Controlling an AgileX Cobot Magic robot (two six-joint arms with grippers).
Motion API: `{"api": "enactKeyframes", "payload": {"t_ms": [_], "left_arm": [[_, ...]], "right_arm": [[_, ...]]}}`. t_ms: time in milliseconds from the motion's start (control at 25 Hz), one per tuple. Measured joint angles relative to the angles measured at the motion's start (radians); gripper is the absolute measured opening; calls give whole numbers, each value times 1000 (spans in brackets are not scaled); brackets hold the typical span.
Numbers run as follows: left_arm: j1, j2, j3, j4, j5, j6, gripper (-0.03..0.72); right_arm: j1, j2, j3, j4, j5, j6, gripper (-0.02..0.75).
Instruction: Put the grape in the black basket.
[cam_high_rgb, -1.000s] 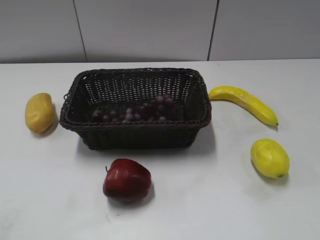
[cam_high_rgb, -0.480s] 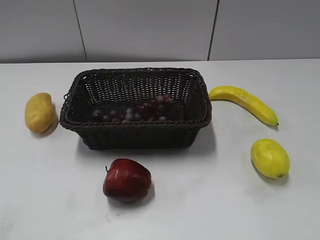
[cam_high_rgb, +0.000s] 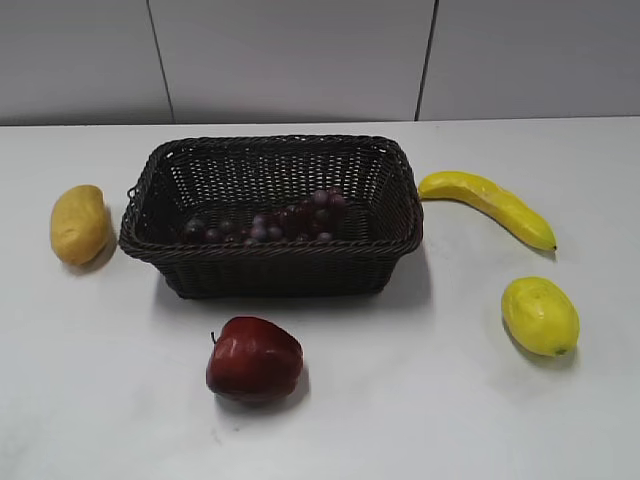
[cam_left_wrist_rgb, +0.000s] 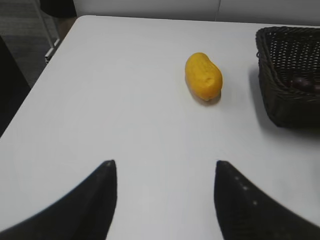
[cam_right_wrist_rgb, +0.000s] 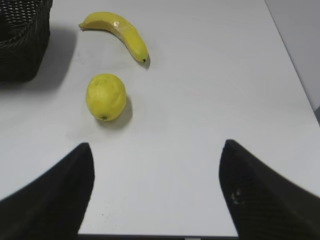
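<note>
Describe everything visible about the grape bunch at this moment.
The grape is an elongated bunch of small, round, dark purple-red berries with a dull sheen. It lies on its side on the floor of the black basket, running from lower left to upper right, its upper end near the back right. The front rim hides its lower edge. No stem can be made out. In the left wrist view a few berries show above the rim. Neither gripper touches it.

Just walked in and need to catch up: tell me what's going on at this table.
Nothing is being handled right now. The grape lies inside the basket, so that job looks done. Both arms are pulled back over bare table: the left gripper and right gripper are open and empty. An apple, banana, lemon and a yellow fruit lie around the basket.
</note>
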Motion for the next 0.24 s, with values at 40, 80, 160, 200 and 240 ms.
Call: {"api": "enactKeyframes", "payload": {"t_ms": [40, 80, 160, 200, 240], "left_arm": [[0, 0, 0, -4, 0, 0, 584], [0, 0, 0, -7, 0, 0, 584], [0, 0, 0, -8, 0, 0, 579], [0, 0, 0, -9, 0, 0, 576], [0, 0, 0, -9, 0, 0, 573]], "right_arm": [[0, 0, 0, 0, 0, 0, 590], [0, 0, 0, 0, 0, 0, 590], [0, 0, 0, 0, 0, 0, 590], [0, 0, 0, 0, 0, 0, 590], [0, 0, 0, 0, 0, 0, 590]]}}
